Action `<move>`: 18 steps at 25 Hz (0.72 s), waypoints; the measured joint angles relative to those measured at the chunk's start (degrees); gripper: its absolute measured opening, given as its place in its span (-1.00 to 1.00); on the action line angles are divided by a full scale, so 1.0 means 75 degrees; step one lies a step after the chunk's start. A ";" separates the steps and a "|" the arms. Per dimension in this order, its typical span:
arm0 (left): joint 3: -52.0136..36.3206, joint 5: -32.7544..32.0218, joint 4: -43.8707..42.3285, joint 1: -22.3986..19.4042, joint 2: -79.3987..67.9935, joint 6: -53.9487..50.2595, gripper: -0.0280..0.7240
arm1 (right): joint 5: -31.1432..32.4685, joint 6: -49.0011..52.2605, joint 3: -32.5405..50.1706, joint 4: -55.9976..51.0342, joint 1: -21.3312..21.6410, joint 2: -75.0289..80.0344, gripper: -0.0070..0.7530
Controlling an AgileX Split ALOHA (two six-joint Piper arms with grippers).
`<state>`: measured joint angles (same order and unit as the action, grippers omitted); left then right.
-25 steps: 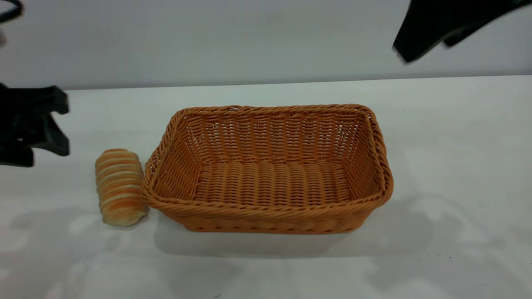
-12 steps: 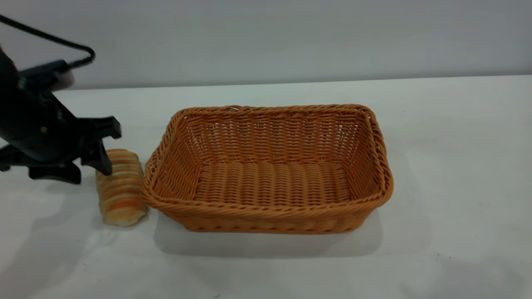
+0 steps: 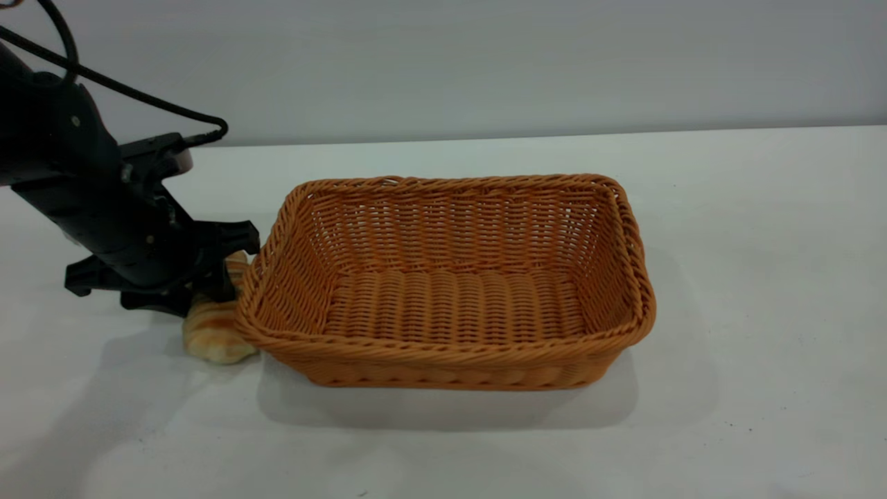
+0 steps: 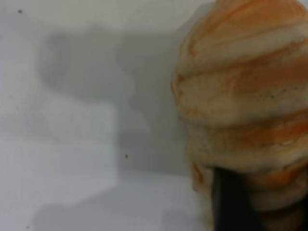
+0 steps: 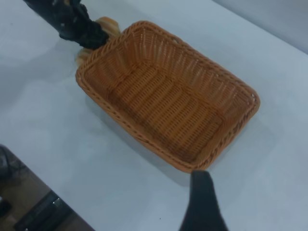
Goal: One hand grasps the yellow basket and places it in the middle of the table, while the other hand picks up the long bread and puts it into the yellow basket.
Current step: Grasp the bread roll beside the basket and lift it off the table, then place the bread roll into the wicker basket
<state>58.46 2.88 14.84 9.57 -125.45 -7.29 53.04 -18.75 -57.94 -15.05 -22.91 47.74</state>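
Observation:
The yellow basket (image 3: 443, 355) stands empty near the middle of the white table (image 3: 762, 277); it also shows in the right wrist view (image 5: 136, 133). The long bread (image 3: 211, 336) lies on the table against the basket's left end, half hidden by my left gripper (image 3: 197, 291). That gripper is open and low over the bread, its jaws astride the loaf. In the left wrist view the bread (image 4: 245, 96) fills one side, with one dark fingertip (image 4: 233, 204) against it. My right gripper (image 5: 202, 199) hangs high above the table beside the basket's corner, outside the exterior view.
A black cable (image 3: 138, 97) loops from the left arm. The basket's rim touches the bread, so little room lies between them. A dark floor edge (image 5: 29, 207) shows past the table's side.
My left gripper has moved right and down from the table's left edge onto the bread, which has shifted slightly toward the basket. The right arm has left the exterior view.

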 joint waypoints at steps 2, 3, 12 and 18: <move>0.0027 -0.0018 0.0000 0.0000 -0.0006 0.0171 -0.30 | 0.0018 0.0000 0.0000 0.0000 0.0000 -0.0086 0.45; 0.0033 -0.0018 0.0000 -0.0020 -0.0008 0.0318 -0.51 | 0.0018 0.0000 0.0000 0.0000 0.0000 -0.0135 0.45; 0.0036 -0.0917 0.0052 -0.0433 0.0691 0.0890 -0.74 | 0.0049 0.0000 0.0000 0.0020 0.0000 -0.0195 0.45; 0.0036 -0.1250 0.0047 0.0032 0.2384 0.0972 -0.74 | 0.0123 0.0000 0.0000 0.0020 0.0000 -0.0195 0.45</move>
<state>58.73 -6.49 15.19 9.81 -107.57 0.00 53.97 -18.75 -57.94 -14.90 -22.91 46.28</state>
